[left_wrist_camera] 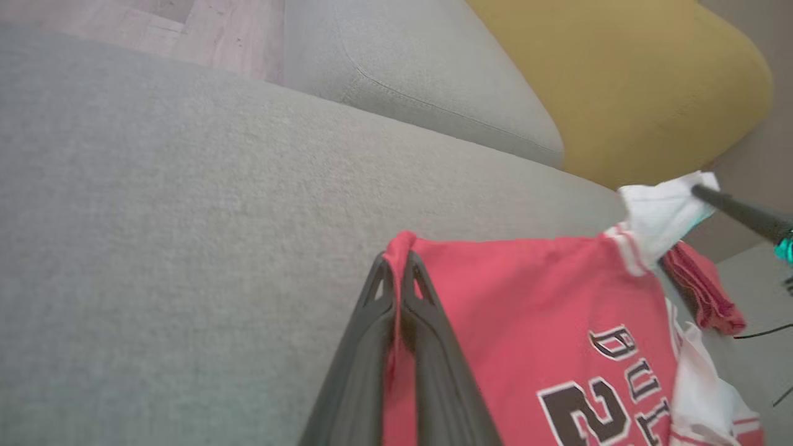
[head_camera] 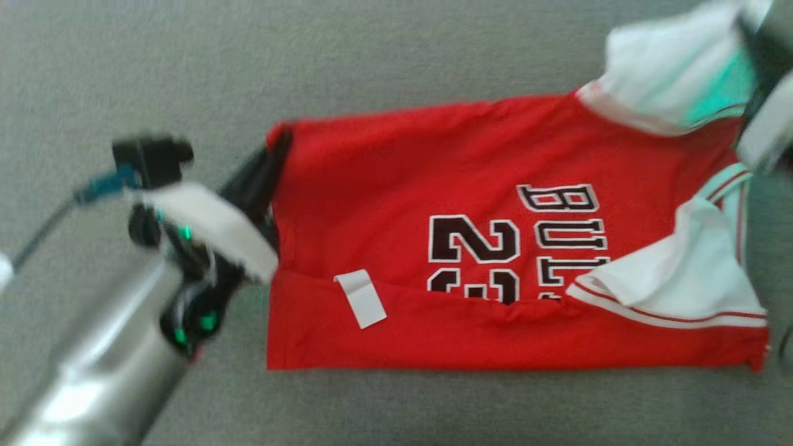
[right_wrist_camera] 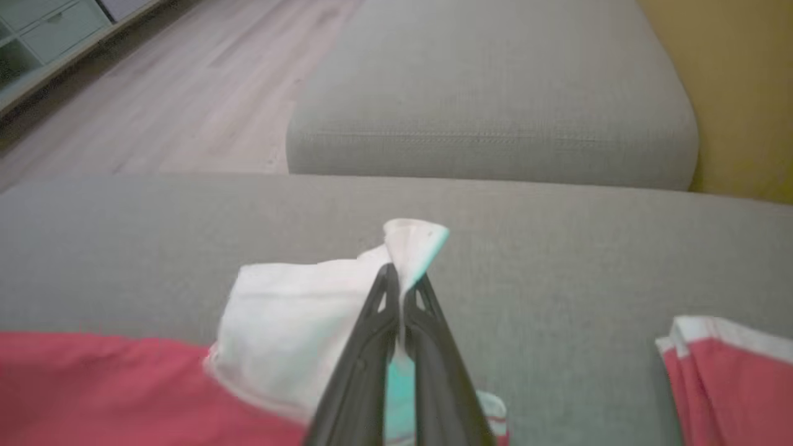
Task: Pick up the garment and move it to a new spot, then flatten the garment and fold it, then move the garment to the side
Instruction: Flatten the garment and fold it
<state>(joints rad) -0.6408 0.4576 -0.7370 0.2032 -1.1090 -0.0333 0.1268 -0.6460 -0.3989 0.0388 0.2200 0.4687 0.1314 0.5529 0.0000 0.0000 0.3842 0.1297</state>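
Across a grey, coarsely woven cushion (head_camera: pixel 186 62) the garment (head_camera: pixel 433 186) is spread, a red jersey of smooth knit with black letters and numerals outlined in white. Its sleeves are white and edged with thin red stripes. The near long edge is folded over, so that the lower part of the numerals is covered, and a small white rectangular label (head_camera: pixel 362 297) is seen lying at that fold. The near sleeve (right_wrist_camera: pixel 291 328) is bunched and crumpled.

The left hand (left_wrist_camera: pixel 396 266) is closed tight on the corner of the red hem: its two long dark fingers are pressed together with red cloth pinched between them, and the corner is lifted into a small peak. The right hand (right_wrist_camera: pixel 399 279) is likewise clamped on the white sleeve cloth, a tuft of which stands up past the fingertips.

The left forearm (head_camera: pixel 93 371), silvery and blurred, is angled up from the lower left of the head view toward the garment's left edge. The right arm is seen, blurred, at the upper right corner.

Beyond lie a second grey cushion (right_wrist_camera: pixel 495 93) with a stitched seam, a rounded mustard-yellow seat (left_wrist_camera: pixel 619 80) and a pale wood-grain floor (right_wrist_camera: pixel 186 111).
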